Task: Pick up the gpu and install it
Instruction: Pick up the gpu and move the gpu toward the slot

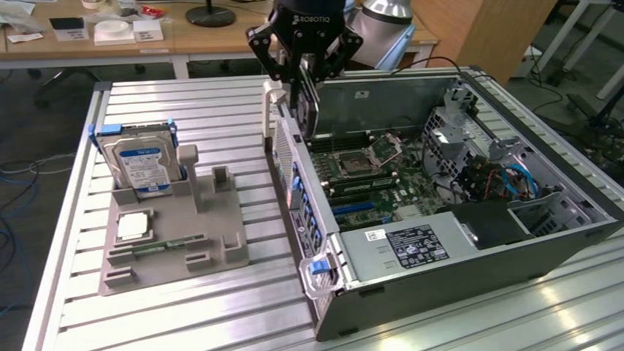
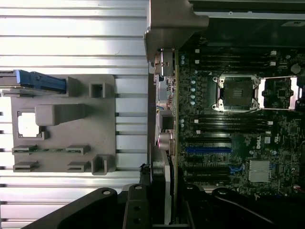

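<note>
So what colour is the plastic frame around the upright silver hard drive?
Blue; the plastic frame shows best in the exterior view.

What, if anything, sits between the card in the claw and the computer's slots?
Nothing visible. The gripper holds the gpu upright above the open case, and the blue slot on the board lies bare.

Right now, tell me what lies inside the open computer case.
A motherboard with an open CPU socket, a power supply and blue cables. The gpu, held in the end effector, hides part of the board.
</note>
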Tool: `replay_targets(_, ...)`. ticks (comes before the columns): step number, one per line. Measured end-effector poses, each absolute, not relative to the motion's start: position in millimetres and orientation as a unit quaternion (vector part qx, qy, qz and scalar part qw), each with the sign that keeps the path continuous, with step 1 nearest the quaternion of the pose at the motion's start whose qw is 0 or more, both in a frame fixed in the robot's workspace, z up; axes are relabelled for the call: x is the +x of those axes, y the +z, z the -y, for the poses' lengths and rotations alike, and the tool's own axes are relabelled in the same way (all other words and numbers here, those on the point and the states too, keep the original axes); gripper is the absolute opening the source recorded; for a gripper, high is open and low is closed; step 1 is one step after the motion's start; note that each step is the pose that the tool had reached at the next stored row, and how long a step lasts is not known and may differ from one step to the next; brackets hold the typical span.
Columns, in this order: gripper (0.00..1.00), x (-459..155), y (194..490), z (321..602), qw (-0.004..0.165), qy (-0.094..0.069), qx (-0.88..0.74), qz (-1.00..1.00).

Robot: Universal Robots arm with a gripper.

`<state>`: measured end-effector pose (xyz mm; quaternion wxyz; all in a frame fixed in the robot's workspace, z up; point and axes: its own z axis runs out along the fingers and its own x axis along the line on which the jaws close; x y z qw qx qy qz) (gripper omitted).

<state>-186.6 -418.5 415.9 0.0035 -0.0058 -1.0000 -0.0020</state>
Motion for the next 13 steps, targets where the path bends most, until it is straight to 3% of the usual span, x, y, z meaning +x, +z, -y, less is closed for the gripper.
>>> replay_targets(13, 0.28, -174, 416, 418, 0.003, -0.002, -0.006, 1.0)
